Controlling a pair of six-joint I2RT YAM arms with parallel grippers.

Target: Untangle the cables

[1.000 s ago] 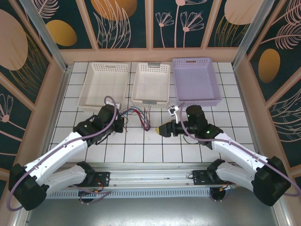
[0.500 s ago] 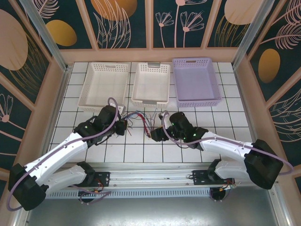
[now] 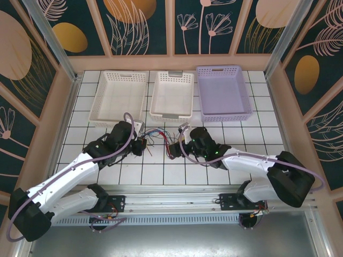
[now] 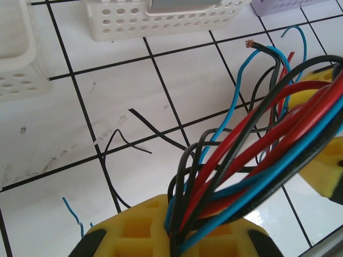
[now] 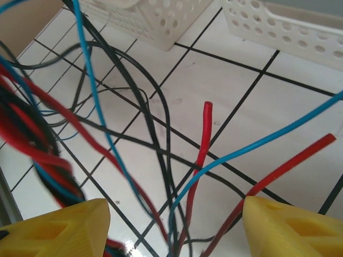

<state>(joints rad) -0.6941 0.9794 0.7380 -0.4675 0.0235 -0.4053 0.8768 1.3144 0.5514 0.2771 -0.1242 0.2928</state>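
Cables: red, blue, black tangle on tiled counter, just in front of middle white basket. Left gripper: front-left of basket, clamped tight on cable bundle, strands fanning out toward basket. Right gripper: directly in front of basket, jaws spread, loose strands passing between yellow pads.

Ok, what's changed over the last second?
The right gripper swung left toward the cables, and its open jaws now straddle several loose strands. The left gripper stayed clamped on them in the same spot; the baskets did not move.
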